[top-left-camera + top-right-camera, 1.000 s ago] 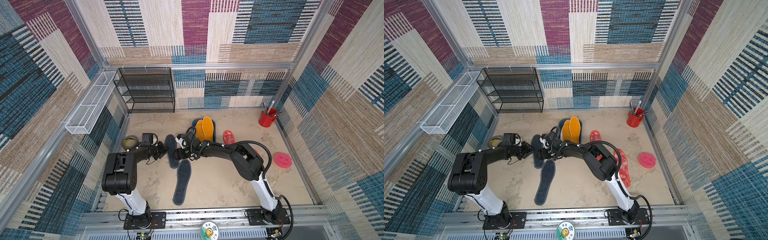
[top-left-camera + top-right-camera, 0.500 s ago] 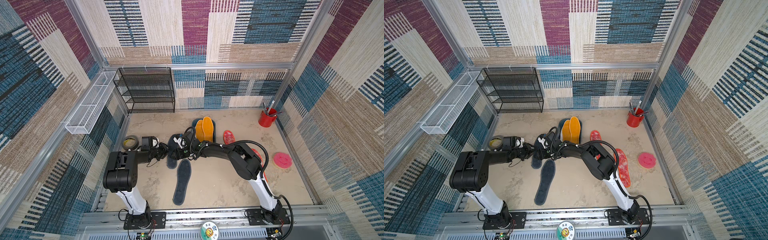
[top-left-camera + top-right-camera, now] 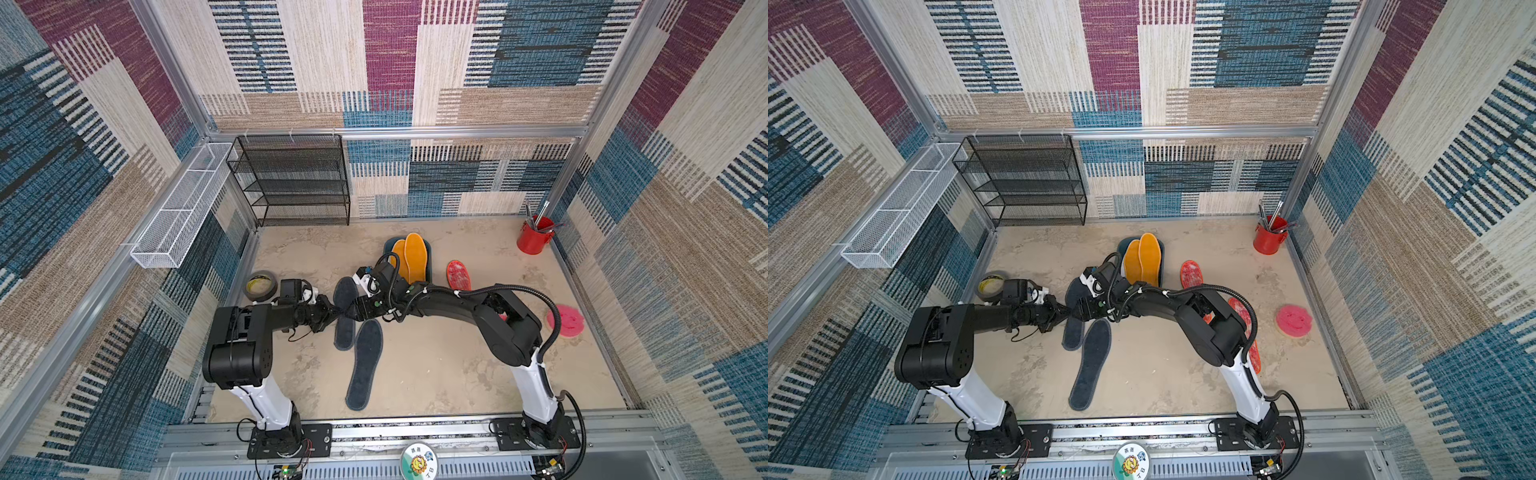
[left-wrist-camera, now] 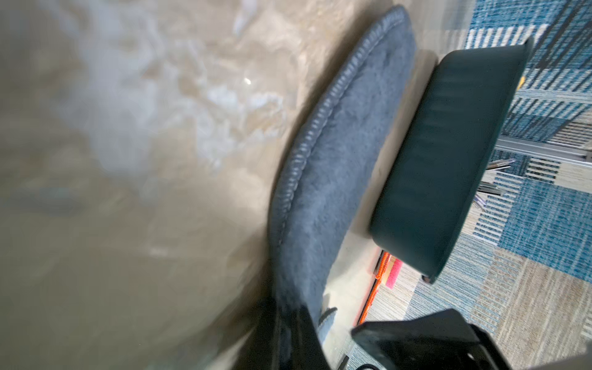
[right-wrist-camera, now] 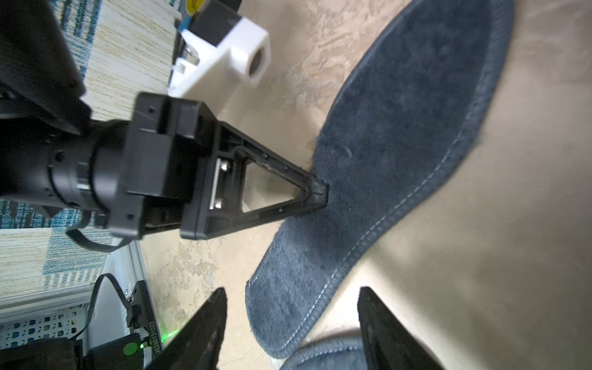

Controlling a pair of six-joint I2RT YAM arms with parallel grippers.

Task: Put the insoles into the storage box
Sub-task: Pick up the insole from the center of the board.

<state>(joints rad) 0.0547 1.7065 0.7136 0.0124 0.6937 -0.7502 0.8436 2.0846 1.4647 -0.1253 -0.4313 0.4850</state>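
Observation:
A dark grey insole (image 3: 344, 328) lies on the sandy floor between both arms. My left gripper (image 3: 338, 311) is shut on its side edge; the right wrist view shows the closed tips (image 5: 322, 192) pinching the fabric. My right gripper (image 5: 291, 333) stands open, one end of that insole (image 5: 400, 144) lying between its spread fingers. A second dark grey insole (image 3: 365, 365) lies just in front, close beside it. The teal storage box (image 3: 430, 259) behind holds two orange-yellow insoles (image 3: 415, 257). One red-white mottled insole (image 3: 458, 275) lies right of the box, another (image 3: 1246, 328) partly under the right arm.
A tape roll (image 3: 260, 285) sits by the left arm. A red tool cup (image 3: 534, 239) stands at the back right, a pink round object (image 3: 565, 319) near the right wall. A black wire shelf (image 3: 299, 178) and a white mesh basket (image 3: 183, 208) line the back left.
My left gripper has slid right to the dark grey insole's edge and shut on it. The right gripper has stayed open beside it.

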